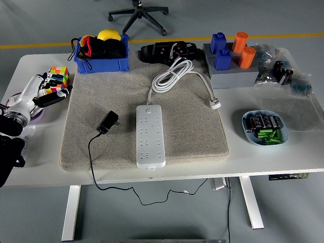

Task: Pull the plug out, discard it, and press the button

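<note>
A white power strip (pixel 150 134) lies on the grey mat (pixel 192 131) in the middle of the table, its button end toward the far side and its white cord (pixel 174 73) coiled behind it. A black plug adapter (pixel 108 122) lies loose on the mat to the left of the strip, its black cable (pixel 91 157) trailing over the table's front edge. My left hand (pixel 48 91) hovers at the table's left edge, well left of the adapter, fingers relaxed and empty. My right hand is out of view.
A Rubik's cube (pixel 59 76) sits just behind my left hand. A blue bin (pixel 101 63) stands at the back left. A grey block with blue and orange pieces (pixel 230 63) is at the back right. A blue bowl of batteries (pixel 265 127) is at the right.
</note>
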Available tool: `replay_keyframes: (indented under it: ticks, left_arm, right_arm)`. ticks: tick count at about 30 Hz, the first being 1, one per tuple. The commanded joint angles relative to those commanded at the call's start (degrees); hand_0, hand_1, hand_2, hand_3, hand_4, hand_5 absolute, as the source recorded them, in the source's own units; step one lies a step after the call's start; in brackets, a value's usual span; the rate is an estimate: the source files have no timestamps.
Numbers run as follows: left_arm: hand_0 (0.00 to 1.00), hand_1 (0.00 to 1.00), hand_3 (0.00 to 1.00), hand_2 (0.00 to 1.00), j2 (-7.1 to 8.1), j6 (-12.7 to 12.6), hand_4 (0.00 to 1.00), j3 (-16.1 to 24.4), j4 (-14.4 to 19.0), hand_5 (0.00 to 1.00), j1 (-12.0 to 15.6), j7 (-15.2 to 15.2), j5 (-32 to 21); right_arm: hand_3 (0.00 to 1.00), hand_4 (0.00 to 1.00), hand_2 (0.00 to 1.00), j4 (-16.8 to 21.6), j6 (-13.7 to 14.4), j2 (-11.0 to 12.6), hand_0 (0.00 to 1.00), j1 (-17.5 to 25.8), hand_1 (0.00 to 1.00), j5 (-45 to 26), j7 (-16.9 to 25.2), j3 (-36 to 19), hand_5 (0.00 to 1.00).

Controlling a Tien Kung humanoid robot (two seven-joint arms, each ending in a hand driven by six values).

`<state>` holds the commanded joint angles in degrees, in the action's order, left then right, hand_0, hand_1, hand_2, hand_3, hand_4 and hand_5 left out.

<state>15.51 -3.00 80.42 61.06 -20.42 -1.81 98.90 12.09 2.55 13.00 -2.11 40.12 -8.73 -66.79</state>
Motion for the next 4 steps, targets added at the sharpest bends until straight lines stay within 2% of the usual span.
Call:
replay_keyframes:
  ticks: [4]
  left_arm:
    - [0.780, 0.754, 0.750, 0.706, -0.07, 0.13, 0.768, -0.12, -0.26, 0.448, -0.28, -0.13, 0.06]
  right_arm:
    - [0.621, 0.675, 0.655, -0.02, 0.02, 0.25, 0.749, -0.20, 0.666, -0.04, 0.00, 0.02, 0.515]
